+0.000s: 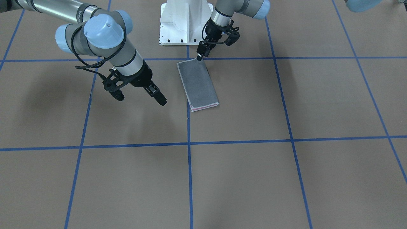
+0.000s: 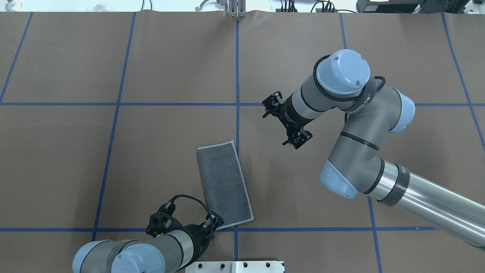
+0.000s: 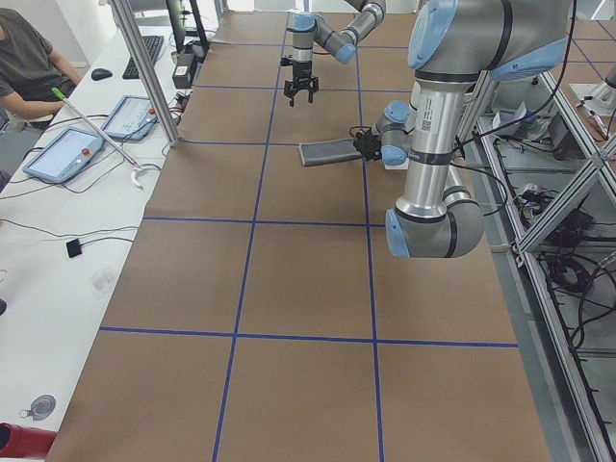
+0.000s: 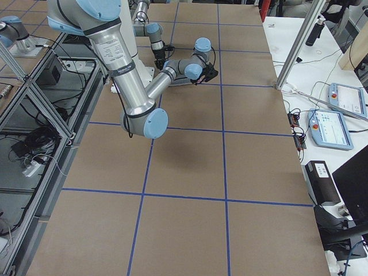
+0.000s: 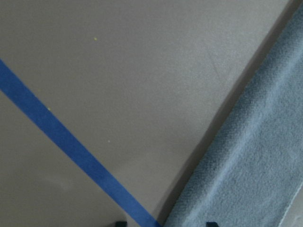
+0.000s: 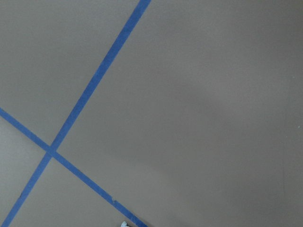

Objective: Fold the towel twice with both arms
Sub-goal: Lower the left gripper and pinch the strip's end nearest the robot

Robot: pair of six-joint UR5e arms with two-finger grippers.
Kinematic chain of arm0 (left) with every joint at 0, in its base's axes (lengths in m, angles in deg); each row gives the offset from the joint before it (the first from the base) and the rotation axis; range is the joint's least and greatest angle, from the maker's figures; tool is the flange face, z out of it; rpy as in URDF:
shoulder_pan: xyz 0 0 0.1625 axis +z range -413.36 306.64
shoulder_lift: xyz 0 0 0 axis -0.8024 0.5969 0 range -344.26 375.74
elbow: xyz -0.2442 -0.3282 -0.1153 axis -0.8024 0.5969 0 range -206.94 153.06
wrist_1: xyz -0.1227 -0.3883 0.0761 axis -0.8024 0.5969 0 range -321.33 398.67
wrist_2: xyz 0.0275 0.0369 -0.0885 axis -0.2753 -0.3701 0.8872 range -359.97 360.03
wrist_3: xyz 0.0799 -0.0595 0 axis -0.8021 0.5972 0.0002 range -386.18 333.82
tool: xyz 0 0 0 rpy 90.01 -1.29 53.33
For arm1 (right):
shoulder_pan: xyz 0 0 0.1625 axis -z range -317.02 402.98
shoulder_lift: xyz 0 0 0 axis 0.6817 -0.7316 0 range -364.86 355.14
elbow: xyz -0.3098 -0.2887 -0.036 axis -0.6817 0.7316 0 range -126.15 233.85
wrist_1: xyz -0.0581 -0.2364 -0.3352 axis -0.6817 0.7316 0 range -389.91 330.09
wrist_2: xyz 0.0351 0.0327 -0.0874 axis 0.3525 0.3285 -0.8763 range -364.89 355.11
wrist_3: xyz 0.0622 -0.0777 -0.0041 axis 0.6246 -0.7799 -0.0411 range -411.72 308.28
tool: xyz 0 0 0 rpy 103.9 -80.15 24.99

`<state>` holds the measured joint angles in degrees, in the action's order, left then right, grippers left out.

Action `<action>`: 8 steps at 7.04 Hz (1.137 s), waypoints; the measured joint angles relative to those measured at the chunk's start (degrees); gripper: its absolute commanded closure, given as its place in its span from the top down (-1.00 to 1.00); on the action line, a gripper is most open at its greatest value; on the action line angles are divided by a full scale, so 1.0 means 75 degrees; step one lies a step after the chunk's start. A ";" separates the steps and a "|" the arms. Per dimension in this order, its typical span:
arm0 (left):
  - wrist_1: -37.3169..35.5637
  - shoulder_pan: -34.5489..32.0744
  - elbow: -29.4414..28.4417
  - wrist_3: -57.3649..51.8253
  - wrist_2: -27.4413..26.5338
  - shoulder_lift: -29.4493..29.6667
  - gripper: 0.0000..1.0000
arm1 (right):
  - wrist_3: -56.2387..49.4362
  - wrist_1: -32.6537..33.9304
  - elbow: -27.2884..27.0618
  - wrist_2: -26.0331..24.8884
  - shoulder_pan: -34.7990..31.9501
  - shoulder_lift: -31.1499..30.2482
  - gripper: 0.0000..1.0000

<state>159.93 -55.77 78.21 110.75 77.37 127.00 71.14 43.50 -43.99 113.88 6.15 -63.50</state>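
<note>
The towel (image 1: pixel 197 84) lies flat on the brown table, folded into a long strip with its dark grey face up. A pink layer shows along its far short edge (image 1: pixel 205 108). It does not show in the overhead view (image 2: pixel 224 181). My left gripper (image 1: pixel 199 58) is down at the towel's corner nearest the base. In the left wrist view the left gripper (image 5: pixel 165 223) has its fingertips (image 5: pixel 211 223) apart, either side of the towel's edge (image 5: pixel 246 156). My right gripper (image 1: pixel 162 101) hangs open and empty above bare table, beside the towel and apart from it.
The white pedestal base (image 1: pixel 186 22) stands just behind the towel. Blue tape lines (image 1: pixel 189 133) cross the table in a grid. An operator (image 3: pixel 29 58) and tablets (image 3: pixel 63 154) are at a side bench beyond the table's far edge.
</note>
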 measured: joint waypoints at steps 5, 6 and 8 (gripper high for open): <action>-0.0003 -0.0133 0.0132 -0.0111 0.0048 -0.0005 -1.00 | 0.0001 -0.0003 0.0040 -0.0003 0.0059 -0.0011 1.00; -0.0006 -0.0235 0.0274 -0.0248 0.0116 -0.0063 -1.00 | 0.0001 -0.0002 0.0045 -0.0004 0.0062 -0.0007 1.00; -0.0001 -0.0463 0.0389 -0.0783 0.0369 -0.0251 -1.00 | -0.0006 -0.0003 0.0050 -0.0004 0.0061 -0.0030 1.00</action>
<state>159.93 -59.24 81.13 104.88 80.14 125.12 71.09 43.48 -43.62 113.85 6.61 -63.73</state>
